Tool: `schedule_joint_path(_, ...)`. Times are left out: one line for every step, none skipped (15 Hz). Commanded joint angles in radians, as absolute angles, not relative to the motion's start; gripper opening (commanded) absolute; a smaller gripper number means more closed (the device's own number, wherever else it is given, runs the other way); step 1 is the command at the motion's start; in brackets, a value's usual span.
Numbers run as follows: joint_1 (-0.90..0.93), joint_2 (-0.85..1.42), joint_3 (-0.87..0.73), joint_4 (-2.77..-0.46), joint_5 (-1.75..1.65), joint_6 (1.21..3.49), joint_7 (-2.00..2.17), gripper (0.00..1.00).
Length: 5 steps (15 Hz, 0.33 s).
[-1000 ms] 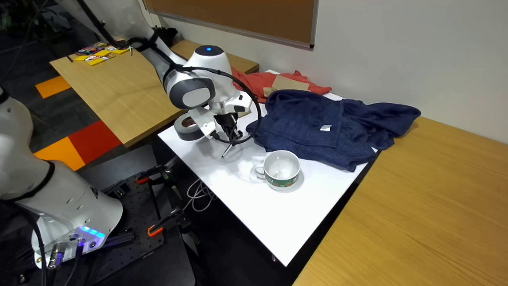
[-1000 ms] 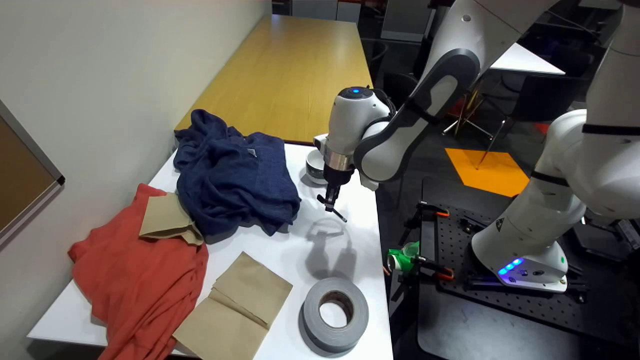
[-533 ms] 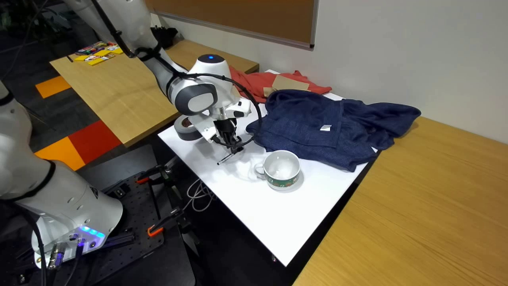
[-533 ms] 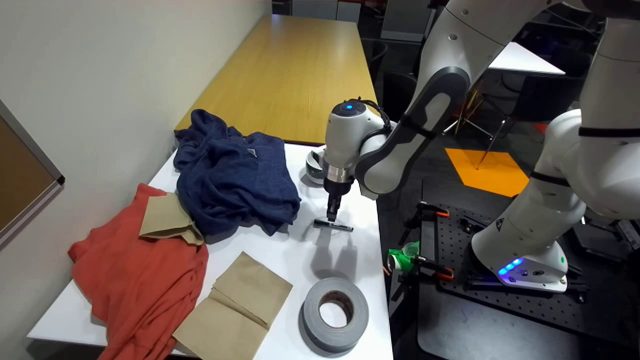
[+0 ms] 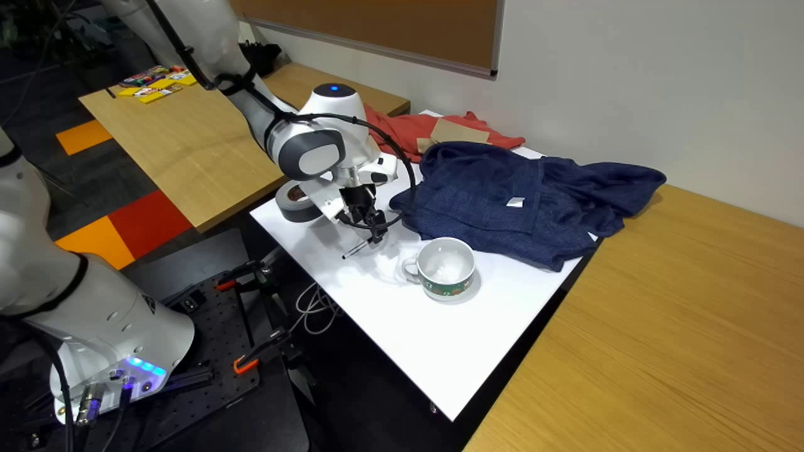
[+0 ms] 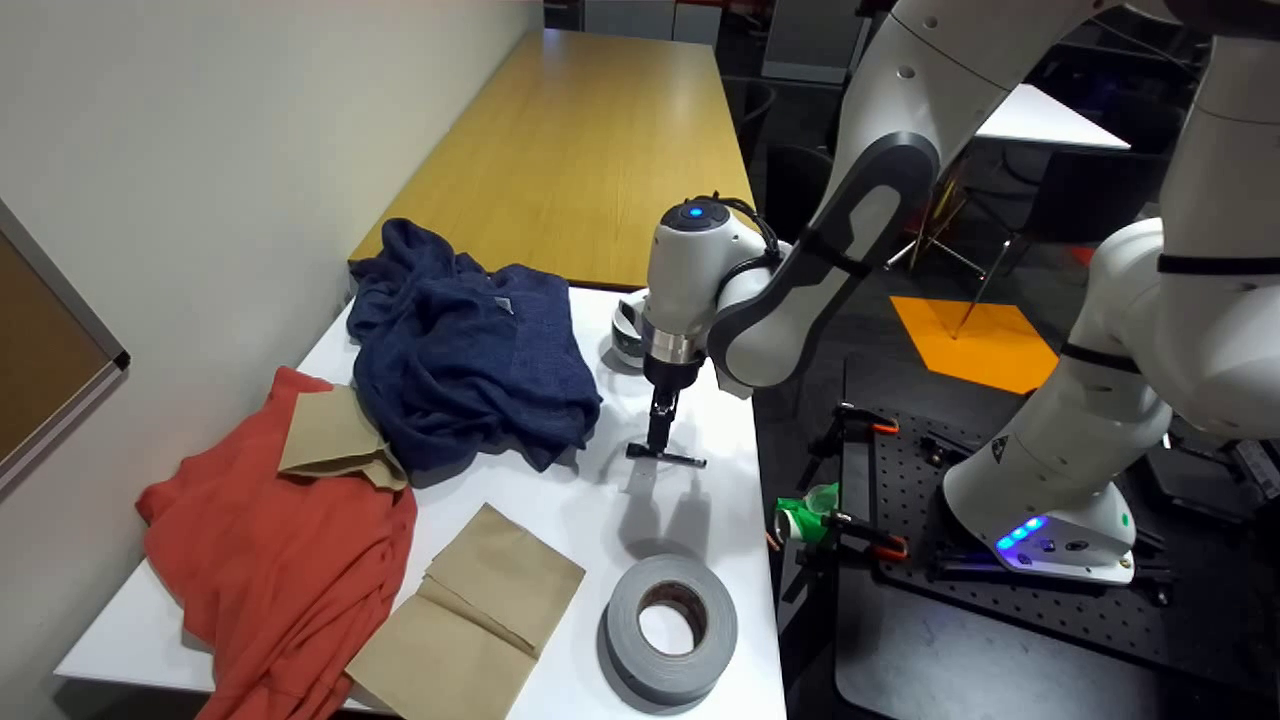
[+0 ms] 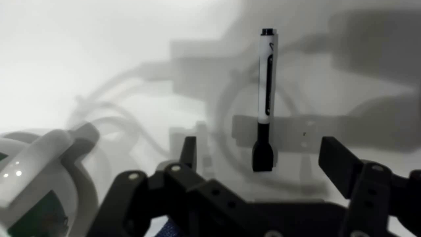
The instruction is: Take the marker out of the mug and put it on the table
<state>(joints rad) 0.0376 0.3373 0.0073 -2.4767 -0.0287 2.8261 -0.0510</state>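
Observation:
On the white table (image 5: 440, 358) lies the marker (image 7: 265, 79), white-bodied with a black cap that flares at its end. My gripper (image 7: 260, 151) stands open directly over it. In the wrist view the cap end sits between the two spread fingers (image 7: 338, 164), touching neither. Part of the marker (image 5: 356, 250) shows below the gripper in an exterior view. The mug (image 5: 446, 269), white with a green patterned band, stands upright beside the gripper, its visible inside bare. At the wrist view's lower left, the mug's handle (image 7: 36, 161) appears.
A navy cloth (image 5: 490, 194) is heaped along the wall side, close to the mug. Farther along are a red cloth (image 6: 290, 540), brown paper (image 6: 480, 610) and a grey tape roll (image 6: 640, 670). A wooden table (image 5: 666, 301) adjoins the white one.
The gripper came down with the tilted marker shut in its jaws, bringing it flat onto the table. Its jaws then spread apart, and the marker stayed lying where it was. The mug did not move.

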Motion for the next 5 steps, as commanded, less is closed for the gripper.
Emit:
schedule_joint_path(0.041,0.319,0.008,-2.487,-0.039,2.841,-0.035,1.00)
schedule_joint_path(0.032,0.336,0.013,-2.475,-0.034,2.823,-0.048,1.00)
schedule_joint_path(0.032,0.336,0.013,-2.475,-0.034,2.823,-0.048,1.00)
schedule_joint_path(0.032,0.336,0.013,-2.475,-0.034,2.823,-0.048,1.00)
schedule_joint_path(0.032,0.336,0.013,-2.475,-0.034,2.823,-0.048,1.00)
